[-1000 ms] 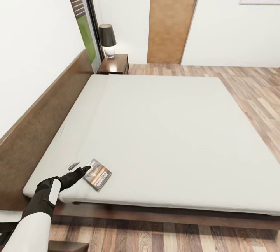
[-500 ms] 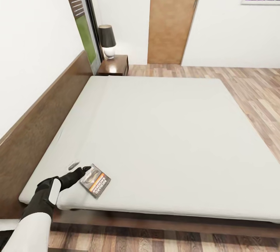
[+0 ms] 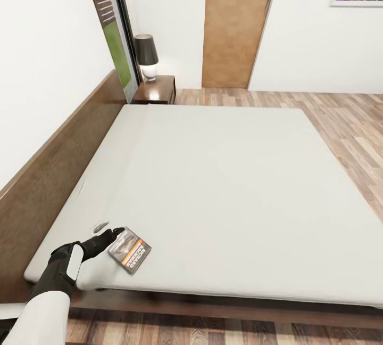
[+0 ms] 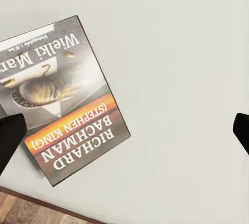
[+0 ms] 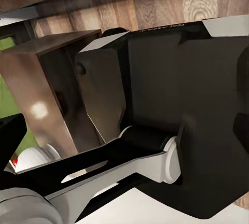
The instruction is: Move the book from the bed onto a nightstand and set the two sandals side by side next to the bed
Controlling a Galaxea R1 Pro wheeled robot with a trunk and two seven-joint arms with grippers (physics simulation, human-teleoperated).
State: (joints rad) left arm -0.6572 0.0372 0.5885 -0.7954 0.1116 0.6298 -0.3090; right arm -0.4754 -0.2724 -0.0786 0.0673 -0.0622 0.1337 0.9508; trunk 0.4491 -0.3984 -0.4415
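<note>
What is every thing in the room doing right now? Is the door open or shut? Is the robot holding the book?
book: lying flat on the bed, cover up, near the edge, not lifted.
bed: bare apart from the book.
left gripper: open, one fingertip at the book's corner.
door: shut.
lamp: upright on the nightstand, appears unlit.
nightstand: drawer shut.
</note>
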